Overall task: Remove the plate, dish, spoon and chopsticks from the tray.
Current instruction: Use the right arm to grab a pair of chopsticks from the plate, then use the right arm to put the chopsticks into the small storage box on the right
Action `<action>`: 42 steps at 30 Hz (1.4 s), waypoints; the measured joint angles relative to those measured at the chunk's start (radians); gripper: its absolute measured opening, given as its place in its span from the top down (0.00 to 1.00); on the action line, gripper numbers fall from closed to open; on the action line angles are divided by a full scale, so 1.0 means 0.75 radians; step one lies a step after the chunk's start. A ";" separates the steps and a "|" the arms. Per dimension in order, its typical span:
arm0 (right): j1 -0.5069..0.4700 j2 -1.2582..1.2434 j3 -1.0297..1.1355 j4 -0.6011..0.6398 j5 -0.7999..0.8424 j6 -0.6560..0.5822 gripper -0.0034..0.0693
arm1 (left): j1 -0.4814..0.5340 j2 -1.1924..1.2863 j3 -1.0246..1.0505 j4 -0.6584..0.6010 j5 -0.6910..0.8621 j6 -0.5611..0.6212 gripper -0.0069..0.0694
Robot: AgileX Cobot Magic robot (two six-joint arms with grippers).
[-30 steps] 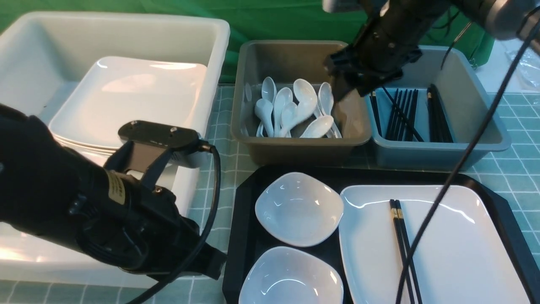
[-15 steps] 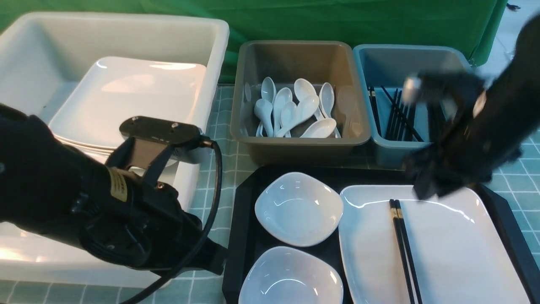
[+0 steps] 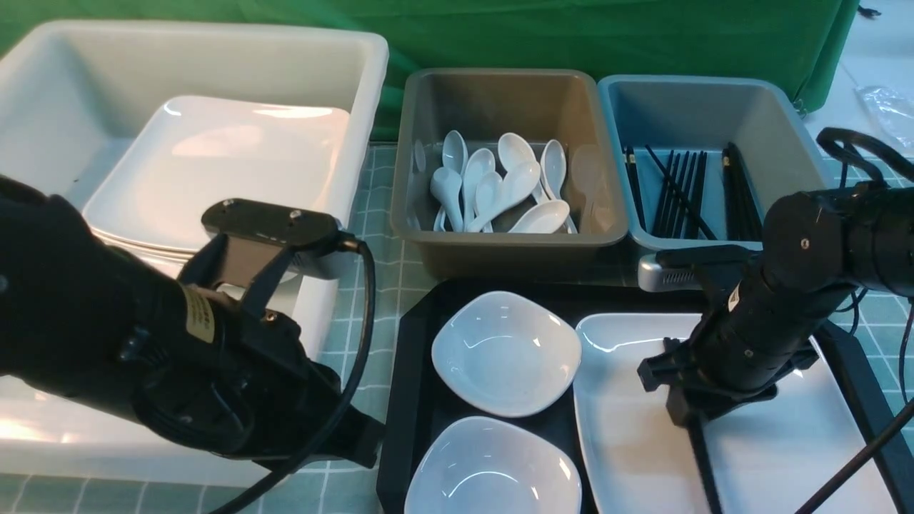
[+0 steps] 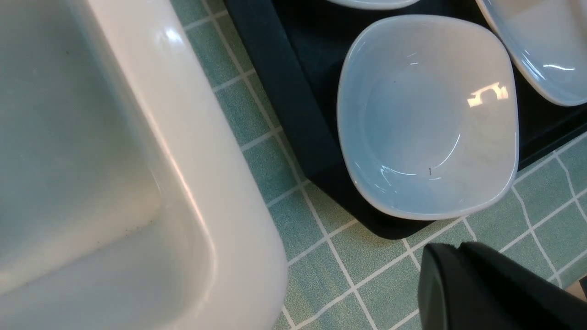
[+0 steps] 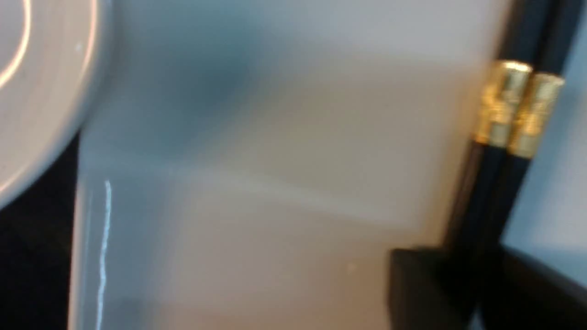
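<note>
On the black tray (image 3: 414,371) the wide white plate (image 3: 621,428) carries the black chopsticks (image 3: 707,471). My right gripper (image 3: 685,414) is down on them; in the right wrist view its jaws (image 5: 477,270) are closing round the chopsticks (image 5: 504,110) just below their gold bands, on the plate (image 5: 275,160). Two small white dishes (image 3: 507,353) (image 3: 493,467) sit on the tray's left half. My left gripper (image 4: 451,247) is shut and empty, over the tablecloth beside the near dish (image 4: 426,114) and the tray's corner (image 4: 293,114). No spoon lies on the tray.
Behind the tray stand a grey bin (image 3: 500,93) with several white spoons (image 3: 500,189) and a blue bin (image 3: 714,107) with several black chopsticks. A white tub (image 3: 357,86) holding stacked plates sits at the left, close to my left arm; its corner (image 4: 206,206) shows in the left wrist view.
My right arm swung from over the grey spoon bin, past the blue bin, down onto the plate, and its jaws are closing round the chopsticks. The left arm stayed still.
</note>
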 joint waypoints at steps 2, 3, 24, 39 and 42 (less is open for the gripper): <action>0.000 -0.010 0.001 0.007 0.017 -0.020 0.76 | 0.000 0.000 0.000 0.000 0.000 0.000 0.90; 0.000 -0.032 0.002 0.008 0.045 -0.026 0.75 | 0.000 0.000 0.000 0.000 0.000 0.000 0.90; -0.290 0.120 -0.983 0.013 0.043 -0.038 0.75 | 0.000 0.000 0.000 -0.047 -0.022 0.000 0.90; -0.291 0.361 -1.236 0.003 -0.035 -0.044 0.31 | 0.000 0.000 0.000 -0.050 -0.033 -0.004 0.90; -0.291 0.288 -1.238 -0.019 0.153 -0.062 0.36 | -0.002 0.010 0.000 -0.050 -0.037 -0.004 0.90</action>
